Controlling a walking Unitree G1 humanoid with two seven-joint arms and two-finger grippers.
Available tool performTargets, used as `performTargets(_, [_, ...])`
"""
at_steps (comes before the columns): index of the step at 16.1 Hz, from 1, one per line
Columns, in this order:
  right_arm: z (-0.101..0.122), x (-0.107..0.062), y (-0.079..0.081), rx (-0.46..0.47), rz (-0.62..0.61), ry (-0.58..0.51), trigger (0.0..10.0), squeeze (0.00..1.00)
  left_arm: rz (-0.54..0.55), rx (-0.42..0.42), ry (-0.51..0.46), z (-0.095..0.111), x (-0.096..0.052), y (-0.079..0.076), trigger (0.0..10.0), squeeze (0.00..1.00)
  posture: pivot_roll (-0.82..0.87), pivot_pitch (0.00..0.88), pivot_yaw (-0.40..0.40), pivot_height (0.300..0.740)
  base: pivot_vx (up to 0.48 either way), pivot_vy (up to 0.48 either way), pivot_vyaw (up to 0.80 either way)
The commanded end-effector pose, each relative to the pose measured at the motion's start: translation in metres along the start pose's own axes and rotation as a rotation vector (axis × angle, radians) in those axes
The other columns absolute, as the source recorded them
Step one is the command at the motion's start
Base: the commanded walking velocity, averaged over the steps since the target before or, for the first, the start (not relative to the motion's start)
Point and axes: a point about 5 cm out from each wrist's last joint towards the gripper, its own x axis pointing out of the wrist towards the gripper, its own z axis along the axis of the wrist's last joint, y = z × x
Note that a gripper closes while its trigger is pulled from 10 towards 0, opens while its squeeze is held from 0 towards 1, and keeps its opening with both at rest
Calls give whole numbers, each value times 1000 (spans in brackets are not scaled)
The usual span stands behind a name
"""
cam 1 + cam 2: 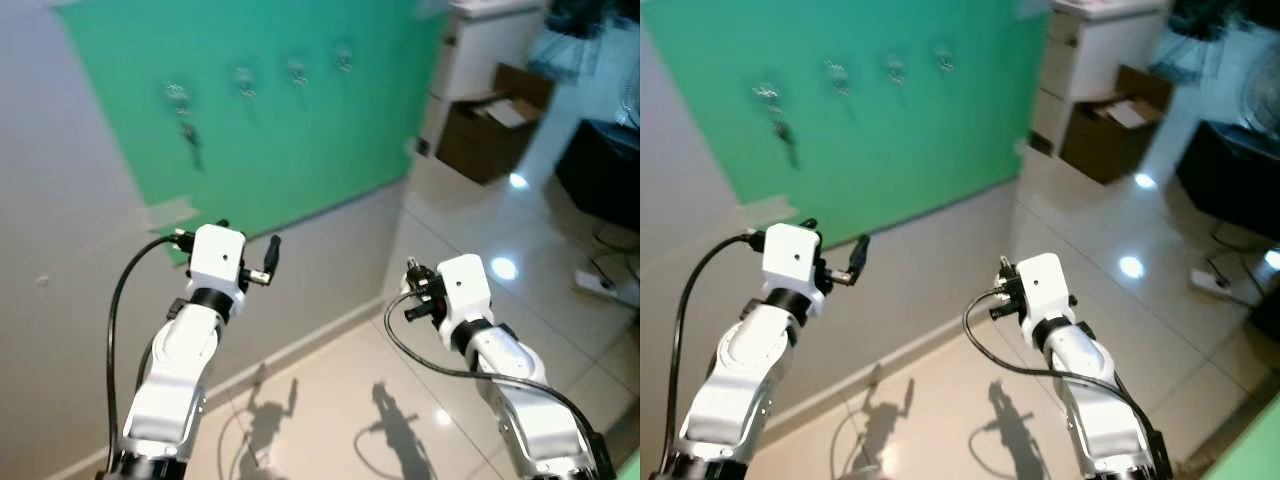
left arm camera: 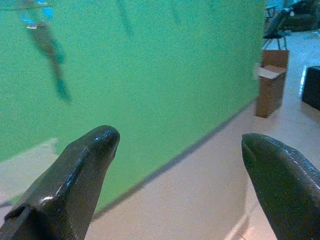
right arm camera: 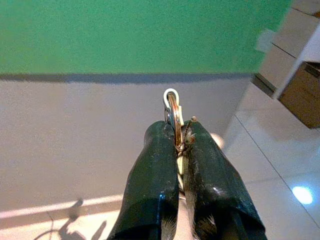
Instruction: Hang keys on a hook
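1. Green panel (image 1: pixel 300 110) on a grey wall, glossy tiled floor (image 1: pixel 330 400) below; that's the backdrop the robot faces from a little way off.
2. Key ring (image 3: pixel 172 107) is clamped between the right gripper (image 3: pixel 181 135) fingers, which are closed tight on it; the ring pokes out past the tips, edge-on. Any keys on it are hidden behind the fingers.
3. In the head views the right gripper (image 1: pixel 412 272) sits low, in front of the tiled floor by the end of the grey wall, well under the hooks.
4. Row of four hooks (image 1: pixel 297 70) runs across the upper part of the panel. Leftmost hook (image 1: pixel 176 93) already carries a dark hanging item (image 1: pixel 190 140), likely a key set; blurred, can't confirm. The other three look free.
5. Left gripper (image 2: pixel 180 145) is spread wide and holds nothing; its camera looks at the panel. In the head view the left gripper (image 1: pixel 270 255) is raised near the panel's lower edge.
6. Progress estimate: grasp done, ring secure. Left to do: lift the right arm to hook height, close in on the wall, thread the ring over a free hook, let go.
7. Off to the right: white cabinet (image 1: pixel 480 50) and an open cardboard box (image 1: pixel 495 125), clear of the work.
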Motion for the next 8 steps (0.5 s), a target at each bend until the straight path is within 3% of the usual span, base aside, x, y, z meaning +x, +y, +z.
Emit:
performTargets(1, [7,3,3,3,16,-28,10000,0,9,17,-8,3,3,4,10000,0,-75,0,-12,740,356,0,800])
performTargets(5, [4,0,-2,-7,15,-27,10000,0,-10,18,-6,3,7,-1,10000,0,-87,0,7,740,345,0,800])
performTargets(8, [2,0,-4,-3,9,-28,10000,0,-2,-4,-9,3,8,4,10000,0,-83,0,14,740,0,0,800])
